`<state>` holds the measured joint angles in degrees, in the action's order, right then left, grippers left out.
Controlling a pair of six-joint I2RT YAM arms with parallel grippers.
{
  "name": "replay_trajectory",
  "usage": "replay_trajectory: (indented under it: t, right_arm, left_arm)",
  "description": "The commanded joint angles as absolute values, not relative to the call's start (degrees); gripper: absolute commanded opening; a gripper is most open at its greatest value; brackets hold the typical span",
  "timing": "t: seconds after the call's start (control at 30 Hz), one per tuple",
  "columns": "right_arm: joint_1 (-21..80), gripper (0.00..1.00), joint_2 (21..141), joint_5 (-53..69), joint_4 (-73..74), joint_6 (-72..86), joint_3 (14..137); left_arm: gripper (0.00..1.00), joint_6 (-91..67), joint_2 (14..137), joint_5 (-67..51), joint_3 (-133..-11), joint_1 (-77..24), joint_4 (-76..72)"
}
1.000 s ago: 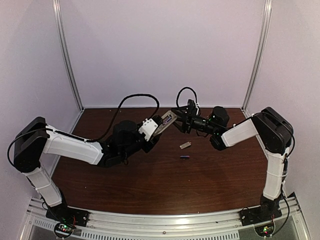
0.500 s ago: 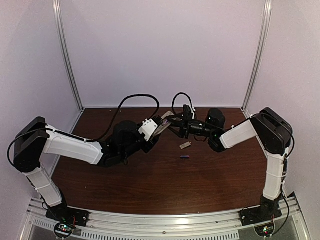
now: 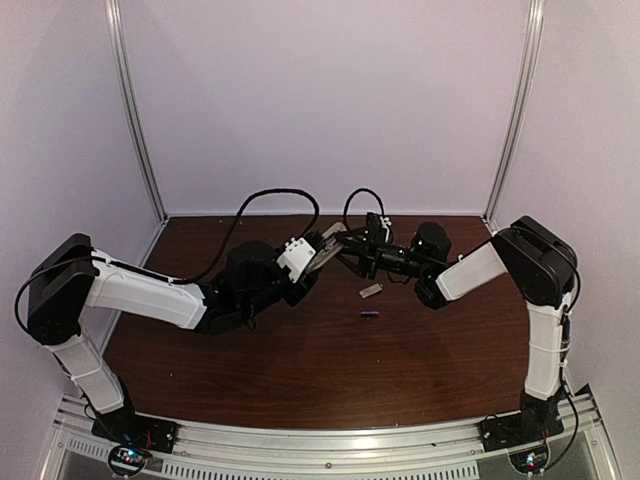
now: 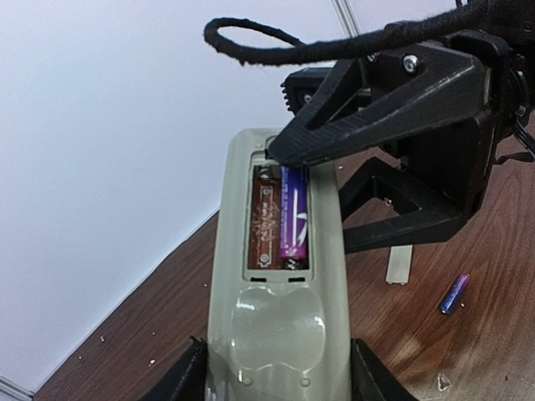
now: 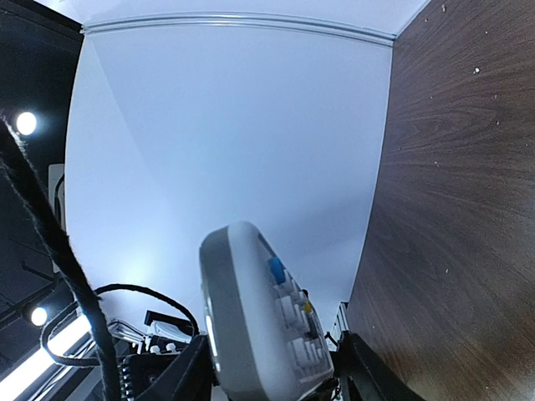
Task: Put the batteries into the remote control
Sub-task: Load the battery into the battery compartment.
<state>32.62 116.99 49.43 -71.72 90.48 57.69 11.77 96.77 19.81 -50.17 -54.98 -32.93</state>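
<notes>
My left gripper (image 4: 276, 372) is shut on the near end of the remote control (image 4: 276, 334), held tilted above the table with its grey back up. The open compartment holds one purple battery (image 4: 293, 213) in its right slot; the left slot is bare. My right gripper (image 5: 267, 368) is part open around the remote's (image 5: 259, 326) far end, one finger (image 4: 376, 109) over the compartment's top edge and the other under the button side. A second battery (image 3: 370, 314) lies loose on the table. From above, the two grippers meet at the remote (image 3: 328, 247).
The small beige cover piece (image 3: 371, 291) lies on the brown table (image 3: 300, 370) just beyond the loose battery (image 4: 454, 293). A black cable (image 4: 292, 46) loops over the right gripper. White walls close the back and sides.
My right gripper has moved left to the remote's far end and its jaws have narrowed around it. The left arm and the remote have stayed put.
</notes>
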Motion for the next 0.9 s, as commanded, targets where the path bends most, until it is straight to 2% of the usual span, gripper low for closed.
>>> replay_trajectory:
  t: [0.0, 0.13, 0.27, 0.67, 0.87]
  right_arm:
    - [32.5, 0.51, 118.0, 49.0, -73.6, 91.6, 58.3]
    - [32.2, 0.48, 119.8, 47.9, -80.0, 97.0, 58.0]
    - [32.1, 0.5, 121.1, 47.1, -85.0, 100.3, 58.4]
    - [31.9, 0.47, 121.2, 46.5, -83.4, 100.2, 58.4]
    - [31.9, 0.48, 118.5, 48.2, -73.7, 92.1, 59.3]
  left_arm:
    - [0.0, 12.7, 95.8, 20.6, -51.5, -55.1, -36.3]
    - [0.0, 13.0, 95.8, 20.6, -51.4, -55.1, -36.4]
    - [0.0, 13.1, 96.0, 20.5, -51.3, -55.1, -36.5]
    - [0.0, 13.5, 96.5, 20.6, -51.5, -55.1, -36.9]
    - [0.0, 14.0, 96.8, 20.8, -51.9, -55.1, -36.9]
